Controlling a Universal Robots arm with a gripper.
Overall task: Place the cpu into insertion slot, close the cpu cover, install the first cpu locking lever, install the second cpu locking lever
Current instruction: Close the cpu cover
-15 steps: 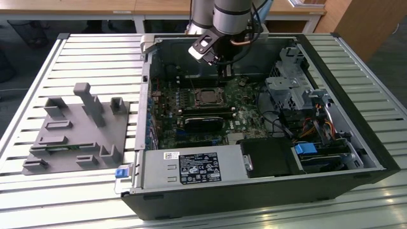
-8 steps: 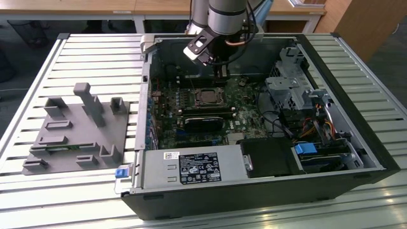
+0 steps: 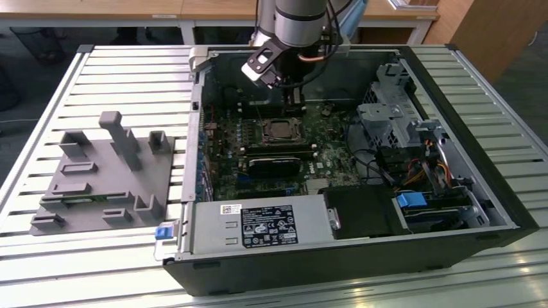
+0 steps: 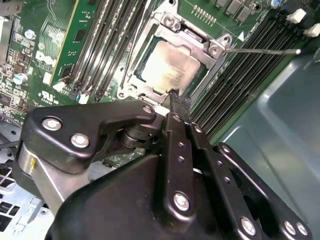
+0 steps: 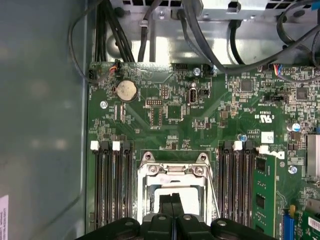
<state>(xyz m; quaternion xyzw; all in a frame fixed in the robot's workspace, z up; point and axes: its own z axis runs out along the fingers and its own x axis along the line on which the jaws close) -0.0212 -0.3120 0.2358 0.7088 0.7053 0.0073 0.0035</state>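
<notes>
Hovering at the rim of the square black insertion slot with its thin silver metal frame (image 4: 165, 20), the black two-fingered gripper (image 4: 175, 97) has its fingers pressed flat together with nothing between them; in the first wrist view its tip (image 5: 172, 202) lies over the slot's edge. The flat square cpu with a dull silver-tan metal top (image 4: 167, 67) sits inside the slot, and the frame lies around its edges. A thin silver wire lever (image 4: 260, 50) juts out sideways from one corner of the slot, apart from the gripper. Long narrow black memory slots (image 5: 112, 185) run along both sides of the slot on the green motherboard (image 5: 200, 120). In the exterior view the open black computer case (image 3: 342, 269) surrounds the slot, and a grey plastic fixture block (image 3: 102, 173) lies well apart from the slot, outside the case.
</notes>
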